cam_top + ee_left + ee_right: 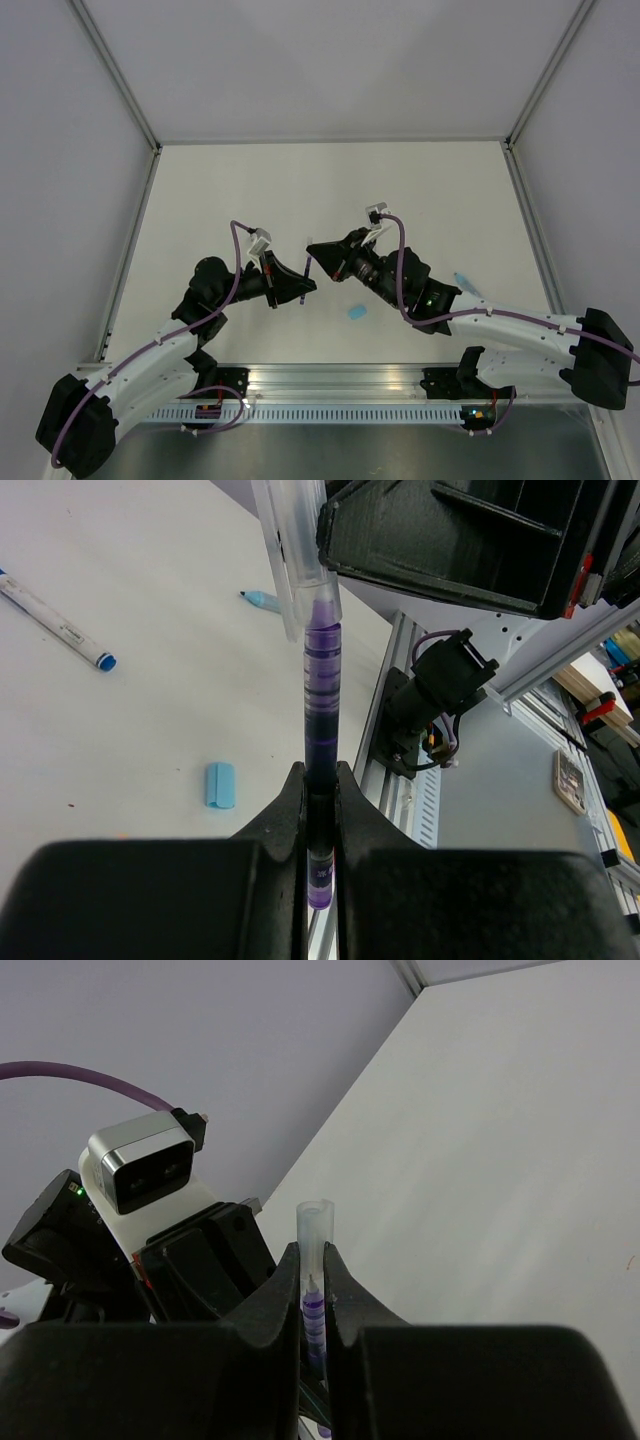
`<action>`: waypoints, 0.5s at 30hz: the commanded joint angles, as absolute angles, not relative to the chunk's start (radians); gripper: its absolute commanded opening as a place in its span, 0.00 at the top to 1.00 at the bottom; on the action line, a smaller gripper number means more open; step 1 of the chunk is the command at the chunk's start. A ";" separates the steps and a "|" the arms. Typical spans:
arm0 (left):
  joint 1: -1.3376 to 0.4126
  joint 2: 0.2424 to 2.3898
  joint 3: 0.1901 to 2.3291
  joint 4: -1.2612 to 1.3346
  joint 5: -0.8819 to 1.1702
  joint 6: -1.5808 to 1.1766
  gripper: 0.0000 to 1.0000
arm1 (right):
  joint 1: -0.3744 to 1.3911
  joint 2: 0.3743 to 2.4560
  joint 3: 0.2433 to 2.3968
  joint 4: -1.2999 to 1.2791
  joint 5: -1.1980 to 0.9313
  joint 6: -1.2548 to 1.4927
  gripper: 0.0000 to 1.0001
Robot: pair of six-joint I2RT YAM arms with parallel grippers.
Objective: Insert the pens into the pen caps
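Dark pen (322, 695) — purple-black barrel, clamped between the fingers of the left gripper (320, 780), held in the air over the middle of the table (230, 195). Far end of the barrel inside the mouth of a translucent cap (292, 570); depth of entry hard to judge. Translucent cap pinched in the right gripper (314, 1260), jaws drawn together on its sides, far end poking past the fingertips in the right wrist view, purple tip visible through the cap wall. Grippers nose to nose, very close.

Around:
- Light-blue cap (220, 784), loose, flat on the table, near the grippers on the side toward the arm bases, apart from everything else.
- Second pen (55, 620) — white barrel, blue end — lying on the table well off from the grippers.
- Pale-blue piece (262, 601) with a dark tip, on the table toward the right arm's side.
- Camera housing (140, 1165) of the left wrist at the left of the right wrist view, purple cable (70, 1075) arching above it.

In the way: black body of the right gripper covering part of the background in the left wrist view.

Writing: fine dark print along the second pen's white barrel, too small to read.
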State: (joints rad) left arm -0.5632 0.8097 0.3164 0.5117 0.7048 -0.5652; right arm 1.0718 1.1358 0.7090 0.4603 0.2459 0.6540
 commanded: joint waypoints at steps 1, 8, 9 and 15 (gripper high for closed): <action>-0.557 0.805 0.324 0.580 0.646 -0.591 0.98 | 1.091 1.098 0.713 0.459 0.233 0.632 1.00; -0.557 0.799 0.321 0.589 0.667 -0.575 0.98 | 1.091 1.078 0.736 0.428 0.216 0.612 1.00; -0.557 0.799 0.321 0.589 0.667 -0.577 0.98 | 1.091 1.078 0.735 0.429 0.212 0.612 1.00; -0.557 0.799 0.316 0.604 0.675 -0.589 0.98 | 1.091 1.088 0.721 0.462 0.192 0.589 1.00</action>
State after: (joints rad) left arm -0.5655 0.8082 0.3164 0.5343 0.7170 -0.5652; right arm 1.0763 1.1065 0.7094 0.4416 0.2371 0.6178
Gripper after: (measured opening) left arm 0.075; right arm 0.129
